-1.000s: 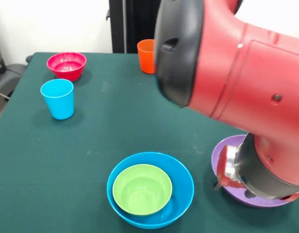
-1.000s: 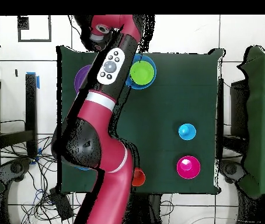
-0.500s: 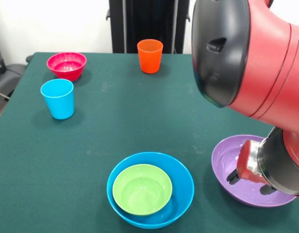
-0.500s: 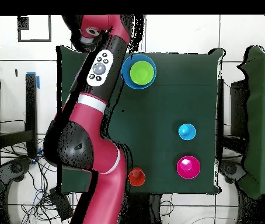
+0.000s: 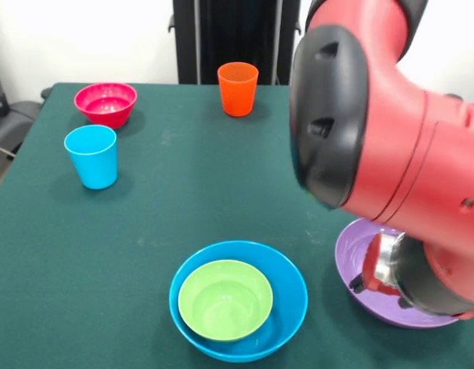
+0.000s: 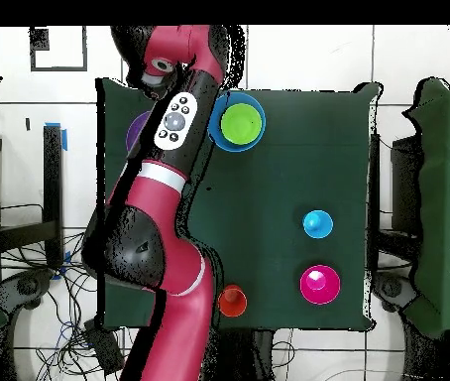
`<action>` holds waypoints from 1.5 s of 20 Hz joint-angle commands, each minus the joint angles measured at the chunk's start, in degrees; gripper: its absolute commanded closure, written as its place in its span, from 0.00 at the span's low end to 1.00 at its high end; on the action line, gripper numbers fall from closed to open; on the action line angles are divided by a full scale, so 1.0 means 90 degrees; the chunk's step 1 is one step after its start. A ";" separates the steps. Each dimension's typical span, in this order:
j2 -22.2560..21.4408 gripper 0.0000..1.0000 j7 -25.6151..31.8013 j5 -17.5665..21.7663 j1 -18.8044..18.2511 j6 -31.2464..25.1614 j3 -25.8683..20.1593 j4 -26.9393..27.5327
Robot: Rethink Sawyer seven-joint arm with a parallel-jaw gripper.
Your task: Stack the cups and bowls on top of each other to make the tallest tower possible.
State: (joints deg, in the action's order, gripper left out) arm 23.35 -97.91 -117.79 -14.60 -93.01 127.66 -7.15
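Since the earlier frame, the arm [image 5: 391,146] has swung back across the purple bowl [image 5: 358,257], so more of that bowl is covered. The pincer [image 5: 375,280] is set low inside the bowl, probably to grip its wall; it is wide open. Just beside it, a lime green bowl [image 5: 225,298] sits nested in a blue bowl [image 5: 287,304]. Well apart stand the light blue cup [image 5: 91,156], orange cup [image 5: 238,88] and pink bowl [image 5: 105,103]. A green-covered table [image 5: 183,200] and tiled floor [image 6: 298,62] are noted.
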 commanded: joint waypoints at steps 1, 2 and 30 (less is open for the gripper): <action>0.0514 0.00 0.0395 0.0873 -0.0001 -0.0239 -0.0595 0.0359; 0.0545 0.00 0.0484 0.0909 -0.0029 -0.0197 -0.0648 0.0375; 0.1301 1.00 0.0522 -0.0321 -0.0405 0.0518 -0.1480 0.0723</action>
State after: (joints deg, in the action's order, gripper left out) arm 31.67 -97.90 -119.24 -17.03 -93.07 114.65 -7.23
